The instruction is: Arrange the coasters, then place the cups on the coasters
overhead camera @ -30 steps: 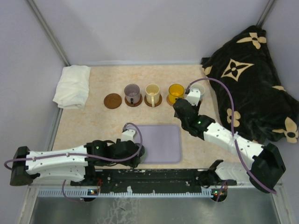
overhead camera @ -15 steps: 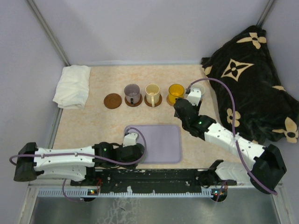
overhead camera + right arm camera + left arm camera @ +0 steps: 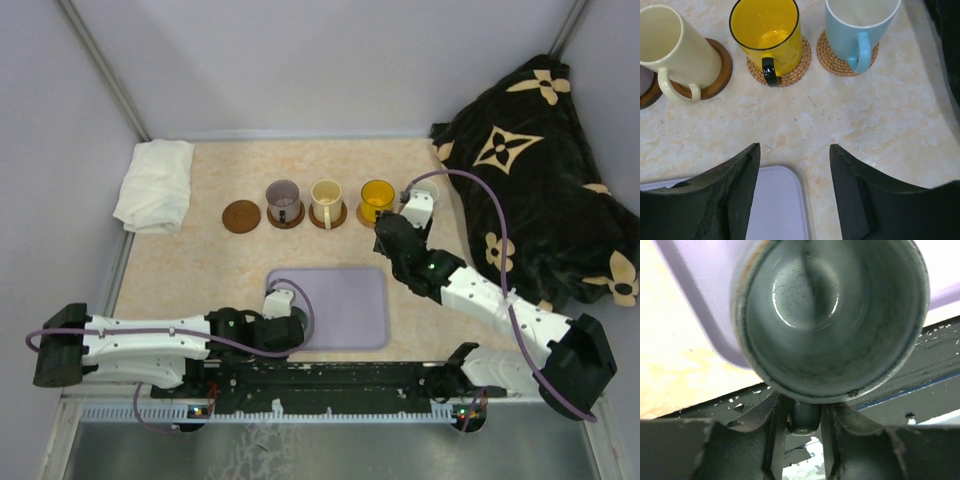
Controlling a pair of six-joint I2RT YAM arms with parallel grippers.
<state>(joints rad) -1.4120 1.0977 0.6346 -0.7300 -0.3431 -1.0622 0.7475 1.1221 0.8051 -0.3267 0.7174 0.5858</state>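
A grey-green cup (image 3: pixel 830 315) stands at the lavender tray's (image 3: pixel 345 305) near left corner. My left gripper (image 3: pixel 802 407) is shut on its handle (image 3: pixel 805 420); from above, the gripper (image 3: pixel 288 320) covers this cup. One dark coaster (image 3: pixel 240 216) lies bare at the left end of the row. To its right, each on a coaster, stand the purple-grey cup (image 3: pixel 283 198), the cream cup (image 3: pixel 670 45), the yellow cup (image 3: pixel 765 35) and the light blue cup (image 3: pixel 860 25). My right gripper (image 3: pixel 795 147) hangs open and empty over the table, just short of the yellow and blue cups.
A folded white cloth (image 3: pixel 155 185) lies at the back left. A black blanket with a tan flower pattern (image 3: pixel 540 170) is heaped along the right side. The black mounting rail (image 3: pixel 330 380) runs along the near edge, right in front of the held cup.
My left gripper has closed its fingers onto the grey-green cup's handle, and the left arm has shifted a little. The right arm has barely moved.
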